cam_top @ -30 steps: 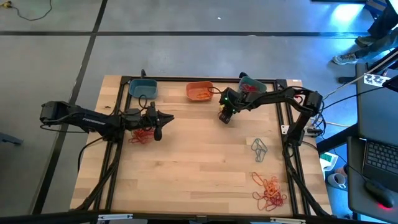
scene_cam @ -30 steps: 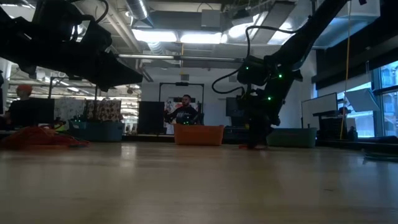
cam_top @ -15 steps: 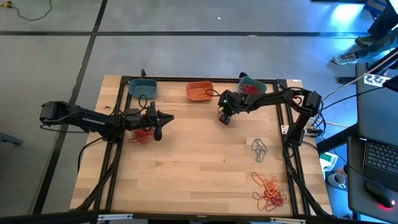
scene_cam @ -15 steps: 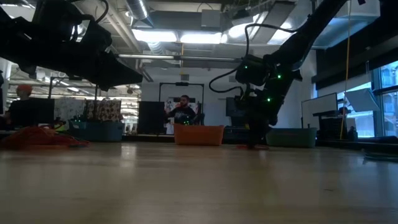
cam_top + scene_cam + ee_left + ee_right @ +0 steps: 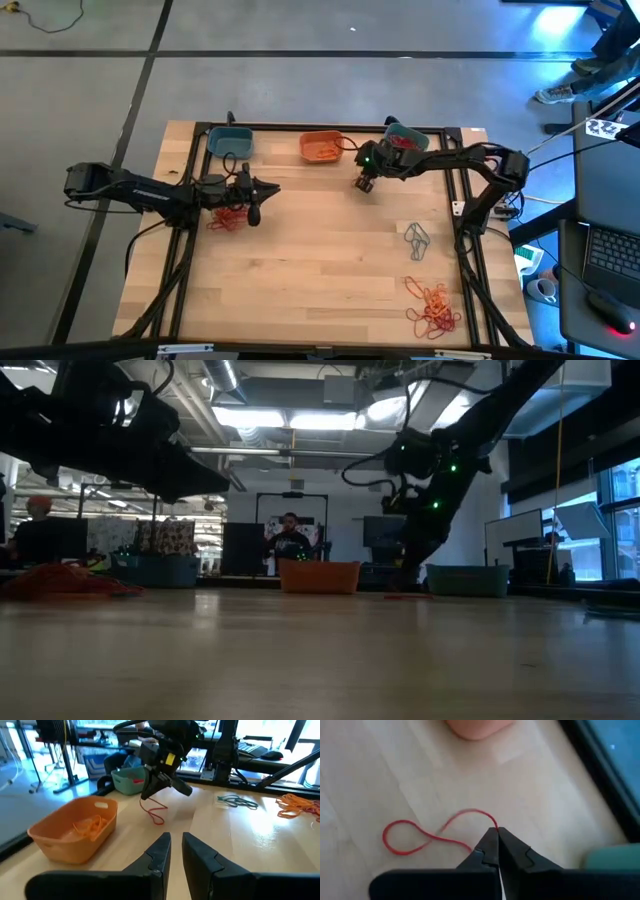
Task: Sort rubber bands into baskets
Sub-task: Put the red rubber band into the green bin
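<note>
From my console, the low view gives little: both arms are dark shapes against ceiling lights, and the red pile [image 5: 62,582] at its edge is only a blur. The right gripper [image 5: 364,183] sits just beside the orange basket [image 5: 320,147], between it and the teal basket [image 5: 405,137] at the table's back corner; its fingers are pinched together on a red rubber band [image 5: 427,835], which trails in a twisted loop below them. The left gripper [image 5: 252,204] hangs over a red tangle [image 5: 226,218], well apart from the orange basket; its fingers [image 5: 156,856] stand slightly apart with nothing between them. A second teal basket [image 5: 230,141] lies near the orange one, on the left arm's side. Far from the orange basket lie a grey-teal bunch [image 5: 416,239] and an orange heap [image 5: 433,308]. The table [image 5: 320,290] is pale wood planks in a black frame. Beyond it, I see a workshop and a person [image 5: 290,540] standing. I can read no writing.
</note>
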